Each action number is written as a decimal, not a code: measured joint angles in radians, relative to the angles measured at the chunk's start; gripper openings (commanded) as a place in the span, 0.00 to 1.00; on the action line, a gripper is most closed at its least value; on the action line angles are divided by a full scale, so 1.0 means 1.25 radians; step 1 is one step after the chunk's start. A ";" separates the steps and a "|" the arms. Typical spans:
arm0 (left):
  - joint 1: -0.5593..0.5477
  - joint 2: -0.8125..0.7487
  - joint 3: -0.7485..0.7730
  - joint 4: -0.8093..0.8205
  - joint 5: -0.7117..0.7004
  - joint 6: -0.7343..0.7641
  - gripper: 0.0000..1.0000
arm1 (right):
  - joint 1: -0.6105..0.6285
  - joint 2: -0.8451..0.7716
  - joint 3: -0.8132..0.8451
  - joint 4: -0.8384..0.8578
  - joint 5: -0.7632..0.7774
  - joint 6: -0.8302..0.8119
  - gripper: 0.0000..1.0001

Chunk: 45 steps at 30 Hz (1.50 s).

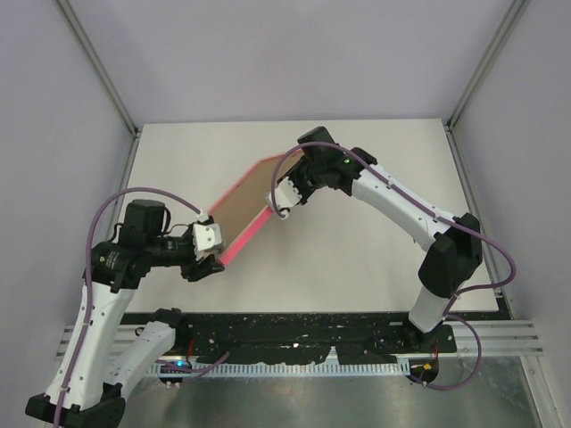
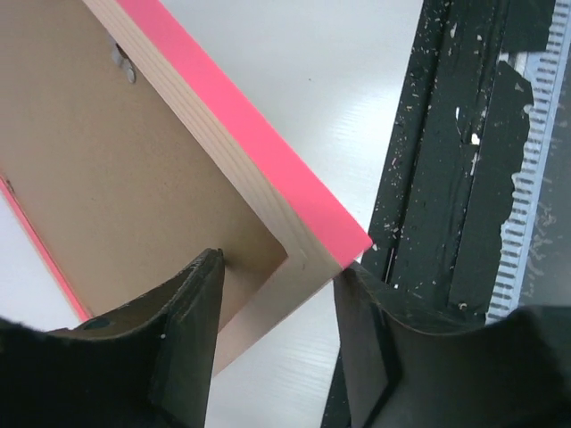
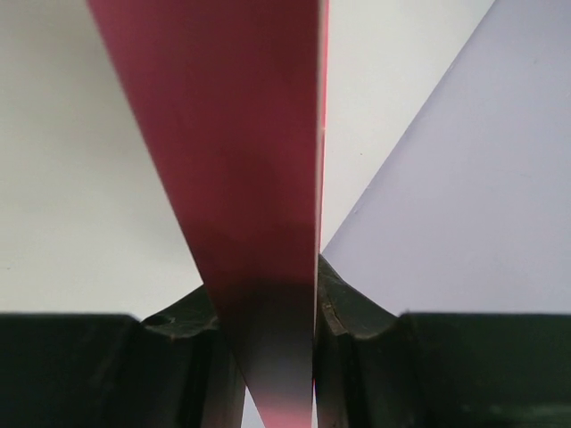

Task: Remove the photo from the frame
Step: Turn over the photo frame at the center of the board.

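Pink frame (image 1: 248, 234), brown backing (image 1: 245, 198) facing up, is held tilted over the table (image 1: 357, 267), toward 10 o'clock of its centre. The left gripper (image 1: 214, 248) is open around its 7 o'clock corner. The right gripper (image 1: 281, 203) clamps its 3 o'clock edge.

— What is held in the right gripper (image 3: 268, 325)?
— The frame (image 3: 241, 169) is clamped edge-on between the two black fingers (image 3: 343, 316), one pressed against each side of it.
— And beyond the fingertips?
— A dark pink band is seen, widening away from the pincer, with a bright pink sliver along its right edge. A white table (image 3: 80, 178) is shown left of the pincer, a pale lilac wall (image 3: 464, 196) to its right.
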 measured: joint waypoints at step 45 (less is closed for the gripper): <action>-0.327 0.223 0.260 0.102 -0.525 -0.191 1.00 | 0.034 0.006 0.078 -0.108 0.031 0.130 0.08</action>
